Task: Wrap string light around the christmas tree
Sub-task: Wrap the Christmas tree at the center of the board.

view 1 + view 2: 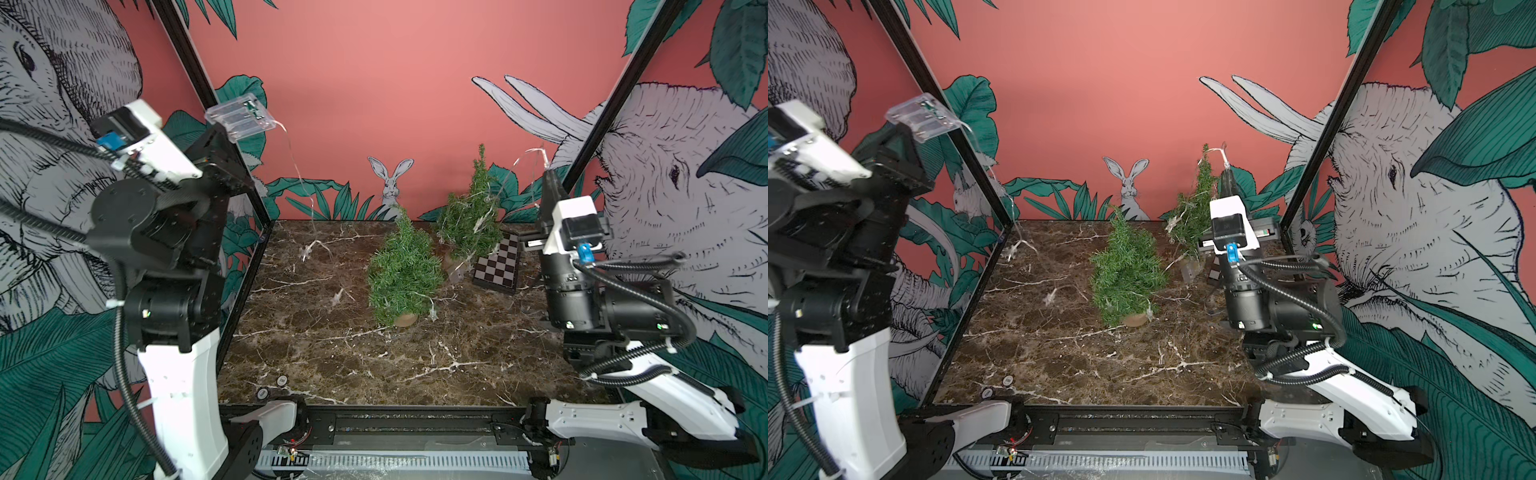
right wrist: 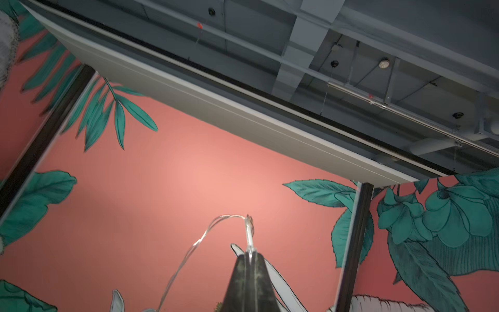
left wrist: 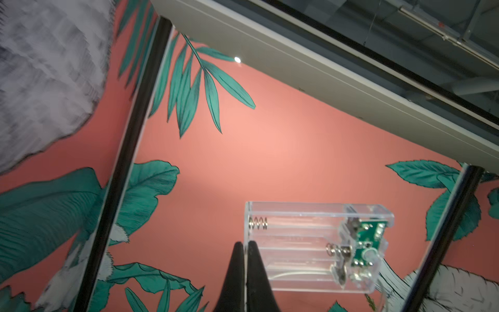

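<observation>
Wrapping looks partly done: string light (image 1: pixel 484 208) drapes the rear tree (image 1: pixel 471 212), the front tree (image 1: pixel 401 270) mostly bare, while the left pincer (image 3: pixel 245 247) pinches the battery box (image 3: pixel 318 245) and the right pincer (image 2: pixel 249 256) pinches the strand.

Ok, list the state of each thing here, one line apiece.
Left gripper: shut on battery box, held high.
Right gripper: shut on string light.
Near tree: leaning, wire at base.
Far tree: upright, partly draped.
Checkerboard: tilted.

**No legible text in any view**

Two small round discs (image 1: pixel 272 386) lie on the marble counter (image 1: pixel 374 365) near its front edge, well apart from both claws; each bears dark marks too small to read. Nothing else carries lettering.
</observation>
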Robot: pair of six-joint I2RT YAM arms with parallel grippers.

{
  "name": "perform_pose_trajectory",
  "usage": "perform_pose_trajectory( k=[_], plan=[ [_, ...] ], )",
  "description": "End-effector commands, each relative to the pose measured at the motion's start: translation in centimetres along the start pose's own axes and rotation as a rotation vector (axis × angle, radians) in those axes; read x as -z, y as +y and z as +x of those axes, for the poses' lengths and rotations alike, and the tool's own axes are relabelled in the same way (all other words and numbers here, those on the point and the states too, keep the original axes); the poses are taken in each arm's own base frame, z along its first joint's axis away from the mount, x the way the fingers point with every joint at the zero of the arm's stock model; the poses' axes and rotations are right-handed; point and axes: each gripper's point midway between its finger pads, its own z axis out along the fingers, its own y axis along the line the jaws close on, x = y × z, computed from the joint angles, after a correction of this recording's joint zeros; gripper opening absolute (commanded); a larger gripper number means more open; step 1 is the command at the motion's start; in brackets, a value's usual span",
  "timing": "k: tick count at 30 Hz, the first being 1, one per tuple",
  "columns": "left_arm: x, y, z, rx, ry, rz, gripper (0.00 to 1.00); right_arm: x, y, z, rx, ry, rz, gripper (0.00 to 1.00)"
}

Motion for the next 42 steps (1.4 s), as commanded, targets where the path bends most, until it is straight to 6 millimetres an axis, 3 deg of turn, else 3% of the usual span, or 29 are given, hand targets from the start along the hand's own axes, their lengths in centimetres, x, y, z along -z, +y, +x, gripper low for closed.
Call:
perform_pose_trajectory(
  k=[1, 5, 9, 13, 25, 32, 42],
  plan=[
    [-2.9, -0.3, 3.6, 0.064, 0.106, 0.063, 0.00, -1.3, -0.6, 2.2, -0.087, 0.064, 0.018, 0.00],
    [-4.7, -0.2, 4.3, 0.071, 0.121, 0.068, 0.00, -3.1, -0.7, 4.0, -0.102, 0.095, 0.044, 0.00],
    [-7.0, 0.3, 6.5, 0.096, 0.176, 0.071, 0.00, -5.0, 0.3, 5.5, -0.130, 0.110, 0.045, 0.00],
    [-7.7, 1.2, 8.5, 0.094, 0.216, 0.049, 0.00, -6.5, 1.7, 6.5, -0.182, 0.105, 0.020, 0.00],
    [-4.3, 1.7, 8.3, 0.003, 0.198, 0.028, 0.00, -8.9, 6.9, 7.4, -0.297, 0.040, -0.067, 0.00],
    [-2.2, 3.2, 8.5, -0.084, 0.200, -0.048, 0.00, -10.6, 10.2, 8.3, -0.351, 0.037, -0.126, 0.00],
    [-0.1, 4.5, 10.3, -0.127, 0.243, -0.090, 0.00, -11.1, 16.0, 7.7, -0.509, -0.025, -0.346, 0.00]
  ],
)
